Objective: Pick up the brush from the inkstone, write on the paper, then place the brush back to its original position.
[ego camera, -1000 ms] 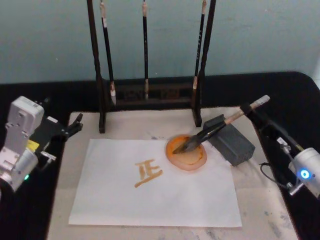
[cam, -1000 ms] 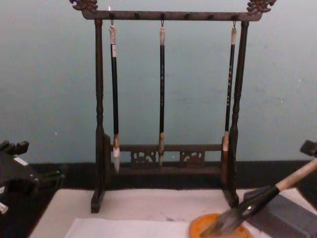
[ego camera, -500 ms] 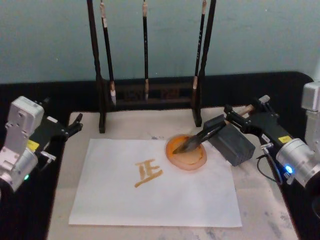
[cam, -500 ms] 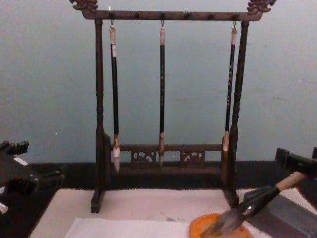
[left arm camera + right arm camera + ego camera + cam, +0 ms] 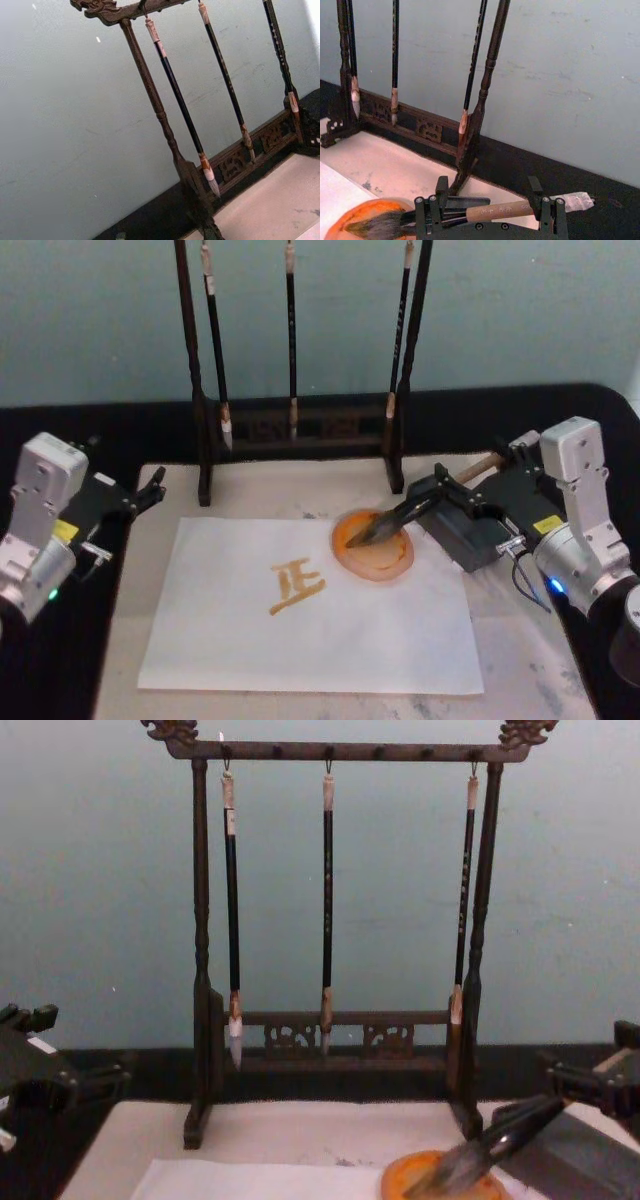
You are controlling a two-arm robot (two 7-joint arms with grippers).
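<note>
The right gripper has swung in from the right edge of the table within the last second and now hovers over the tan handle of the brush. In the right wrist view its fingers stand spread along the handle, released and not pressing. The brush lies with its bristles in the orange inkstone and its shaft propped on the dark grey slab. The paper already bears an orange character. The left gripper hangs idle near the left edge of the table, fingers apart. I judge the writing is done.
</note>
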